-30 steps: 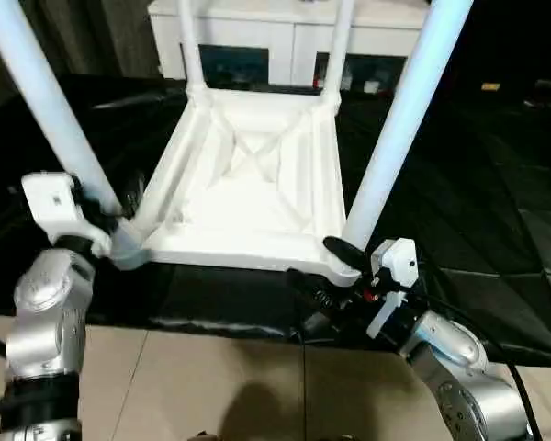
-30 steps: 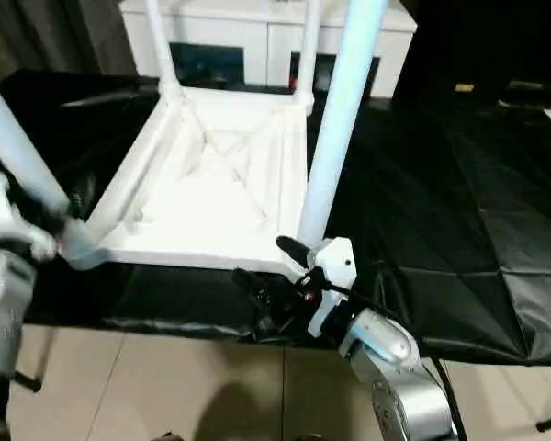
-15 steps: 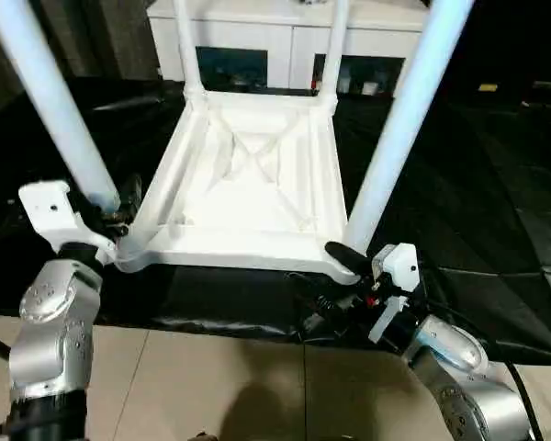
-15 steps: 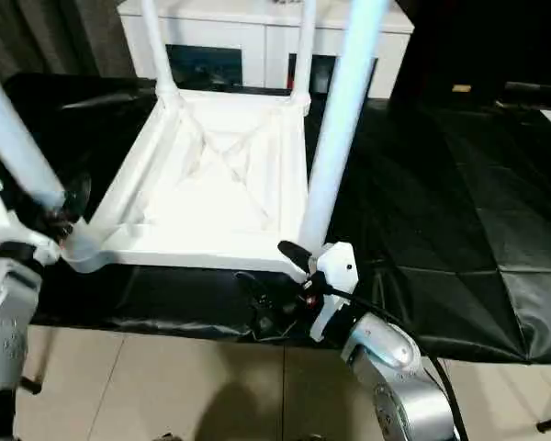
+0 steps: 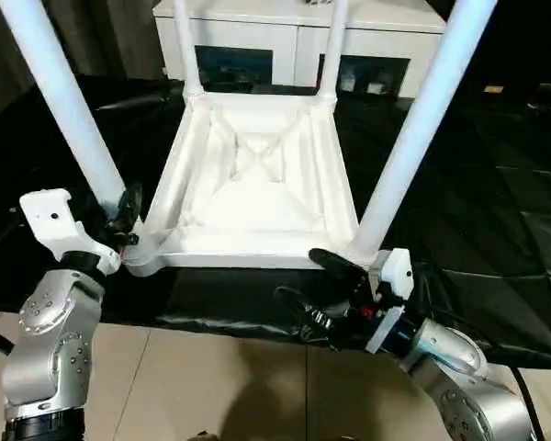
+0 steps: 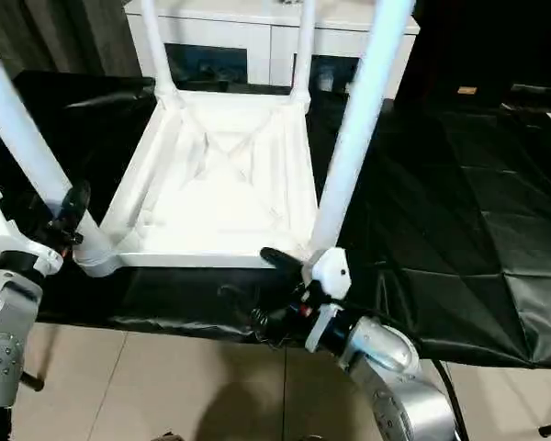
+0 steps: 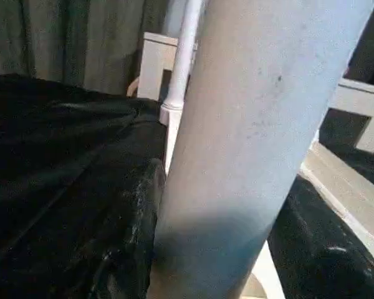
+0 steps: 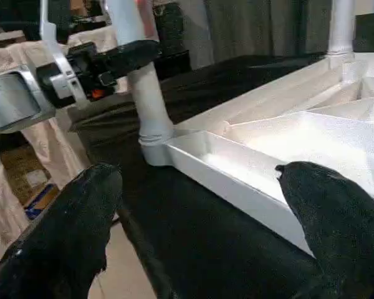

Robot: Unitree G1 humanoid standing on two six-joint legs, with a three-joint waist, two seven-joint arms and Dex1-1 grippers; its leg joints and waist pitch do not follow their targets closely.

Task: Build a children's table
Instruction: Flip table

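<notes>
The children's table (image 5: 257,184) lies upside down on a black cloth, its ribbed underside facing up and its long white legs standing up from the corner sockets. My left gripper (image 5: 118,216) is at the base of the near-left leg (image 5: 69,110), shut on it just above the socket. That leg (image 7: 255,124) stands between the black fingers (image 7: 134,243) in the left wrist view. My right gripper (image 5: 317,287) is open, low in front of the near-right corner, beside the near-right leg (image 5: 413,138). It holds nothing, and the table's near rim (image 8: 237,174) lies ahead of its fingers (image 8: 81,230).
The black cloth (image 5: 477,184) covers a raised work surface under and to the right of the table. A white low cabinet (image 5: 294,28) with dark glass openings stands behind the far legs. Beige floor tiles (image 5: 211,386) lie at the near edge of the cloth.
My left gripper's fingers have closed in on the near-left leg. The right gripper stays open and has drawn a little away from the near-right corner. The whole view has shifted slightly.
</notes>
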